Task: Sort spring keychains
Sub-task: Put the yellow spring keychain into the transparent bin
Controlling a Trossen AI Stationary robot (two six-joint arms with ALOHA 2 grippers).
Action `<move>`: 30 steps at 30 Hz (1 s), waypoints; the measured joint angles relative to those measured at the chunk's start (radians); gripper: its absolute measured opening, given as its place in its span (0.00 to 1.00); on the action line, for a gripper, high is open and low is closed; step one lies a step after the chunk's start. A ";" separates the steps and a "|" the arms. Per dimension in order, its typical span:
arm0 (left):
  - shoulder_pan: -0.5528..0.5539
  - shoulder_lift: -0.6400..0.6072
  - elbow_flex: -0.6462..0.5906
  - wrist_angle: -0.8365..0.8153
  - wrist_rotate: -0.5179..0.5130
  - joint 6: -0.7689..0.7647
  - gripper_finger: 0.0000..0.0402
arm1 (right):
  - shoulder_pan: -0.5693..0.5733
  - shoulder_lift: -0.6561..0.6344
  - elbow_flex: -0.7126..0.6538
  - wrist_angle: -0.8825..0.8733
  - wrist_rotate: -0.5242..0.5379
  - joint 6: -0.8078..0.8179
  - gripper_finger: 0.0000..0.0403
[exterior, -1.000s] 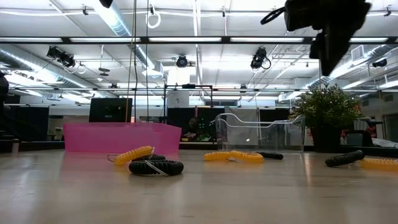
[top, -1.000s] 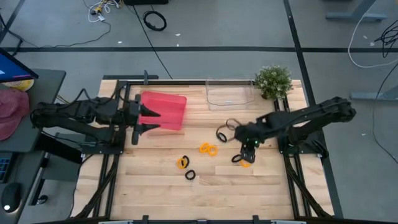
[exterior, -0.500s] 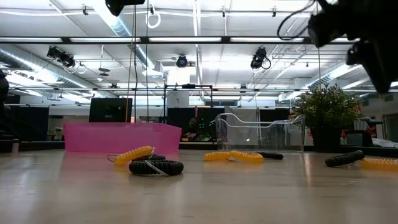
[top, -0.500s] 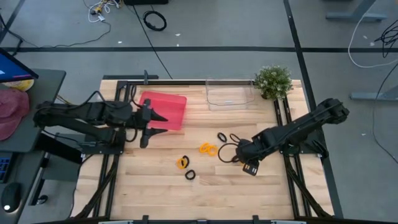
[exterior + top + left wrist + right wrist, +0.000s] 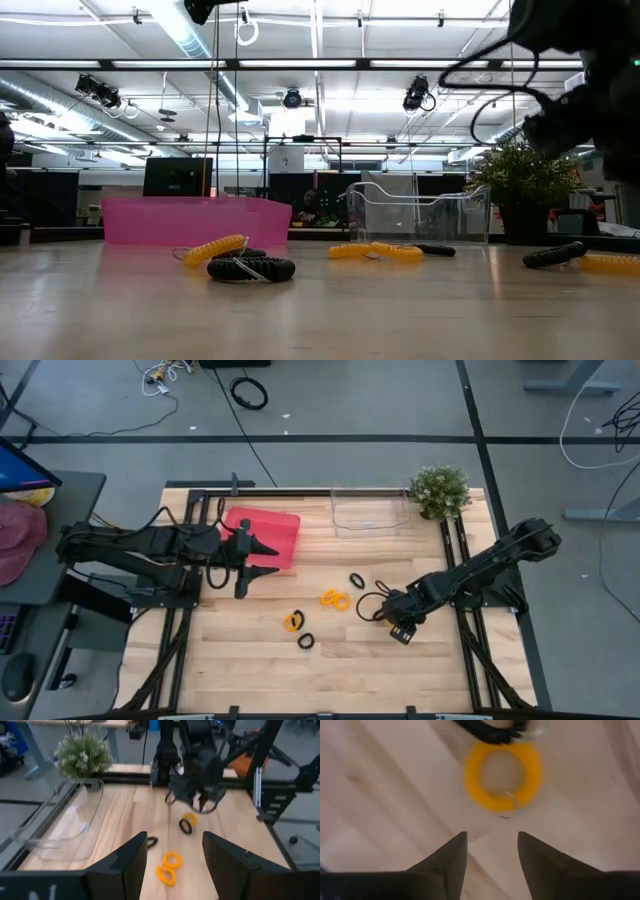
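spring keychains [image 5: 334,599]: orange, black | bin [image 5: 270,535]: pink-red | tray [image 5: 368,512]: seemingly clear | plant [image 5: 439,490]: green

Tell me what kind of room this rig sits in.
Most likely a robotics lab or workshop: an open ceiling with exposed ducts and strip lights, bare concrete floor with loose cables, and a monitor and more frames behind the wooden table.

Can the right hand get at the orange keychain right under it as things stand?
Probably yes. The right hand hangs just over the orange keychain, fingers open, with bare table between them. A black keychain touches its far edge but doesn't cover it.
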 joint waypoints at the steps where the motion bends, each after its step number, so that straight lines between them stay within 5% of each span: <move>1: 0.000 0.001 0.000 0.010 -0.001 0.000 0.49 | 0.000 0.000 -0.013 0.001 0.004 0.000 0.42; 11: 0.000 0.004 0.000 0.102 -0.057 0.000 0.49 | 0.000 -0.001 -0.110 0.186 -0.029 -0.004 0.36; 30: 0.000 0.004 0.000 0.100 -0.089 0.001 0.49 | -0.102 -0.074 -0.111 0.095 -0.004 -0.150 0.46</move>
